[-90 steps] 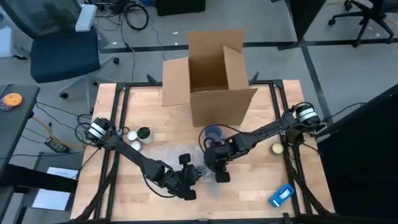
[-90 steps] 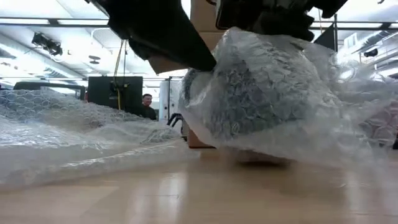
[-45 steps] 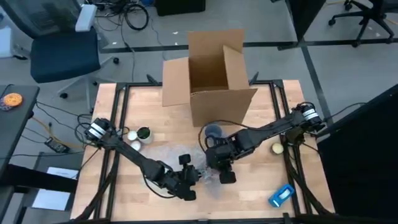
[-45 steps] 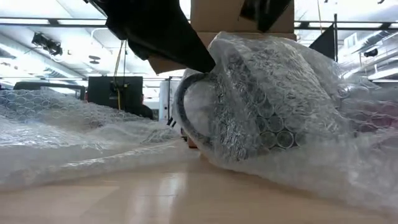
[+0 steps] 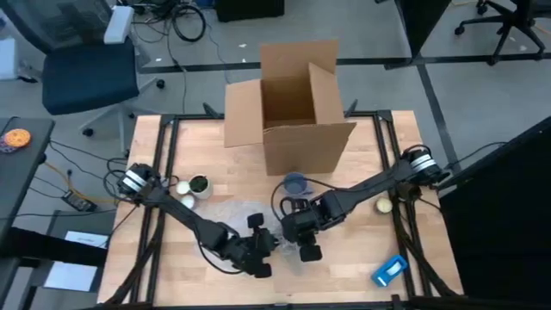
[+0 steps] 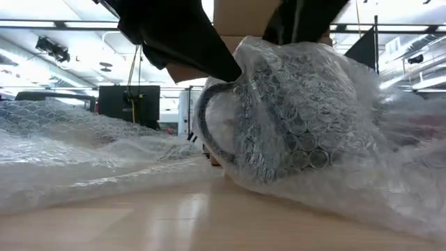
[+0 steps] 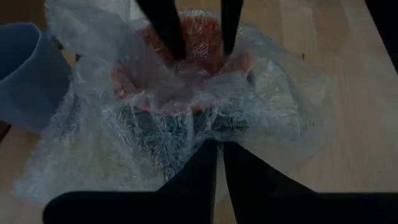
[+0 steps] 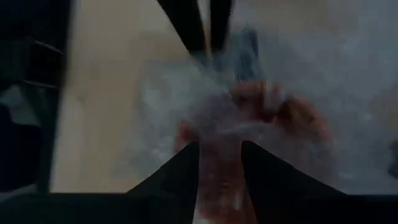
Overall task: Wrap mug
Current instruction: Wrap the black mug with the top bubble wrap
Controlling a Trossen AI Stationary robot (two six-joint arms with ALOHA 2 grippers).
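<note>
Bubble wrap (image 6: 327,139) swathes the mug (image 7: 186,81) standing upright near the surface's (image 5: 362,258) front edge, squarely between both hands: the left hand (image 7: 217,155) pinches the wrap closed at one side, the right hand (image 8: 219,152), fingers parted, faces it opposite.

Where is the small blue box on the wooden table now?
In the high view, the small blue box lies near the table's front right corner, apart from both hands.
</note>
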